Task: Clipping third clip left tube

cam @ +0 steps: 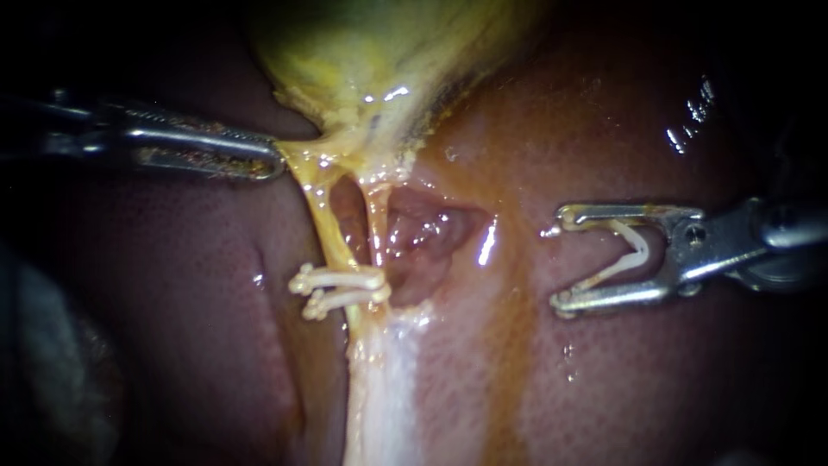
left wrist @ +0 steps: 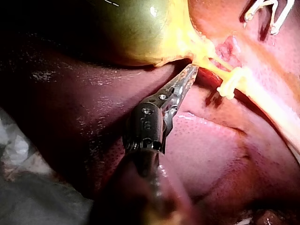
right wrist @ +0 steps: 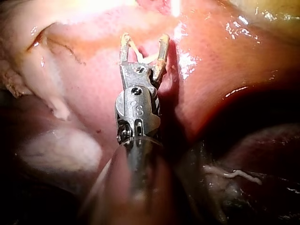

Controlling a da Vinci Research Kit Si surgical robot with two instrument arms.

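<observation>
Here's the right instrument (cam: 559,266): jaws spread wide, and a white loaded clip (cam: 634,250) sits in them, one leg against each jaw, mouth facing the tubes. It hangs over bare liver (cam: 604,129), well apart from its target. Across the field is the left instrument (cam: 274,160), jaws together with the tips pinched on yellow tissue at the foot of the gallbladder (cam: 371,52). That looks like the grip that holds the tubes taut.

From that grip the left tube (cam: 321,220) runs down as a thin yellow strand. The right tube (cam: 376,226) is just beside it, with a window of liver between them. Low on the left tube lie the set clips (cam: 341,278), one just below the other.

To do this well, I'd bring the open clip in square to the left tube, above the set pair, on the free stretch. One leg should pass through the window so that only the left tube lies inside. See both clip tips clear past the tube before closing, and leave the right tube out. The left grip should hold steady meanwhile, without tugging harder.

The count: two instruments, two tubes, one gallbladder. There are three clips in all, two on the tube and one in the jaws.
</observation>
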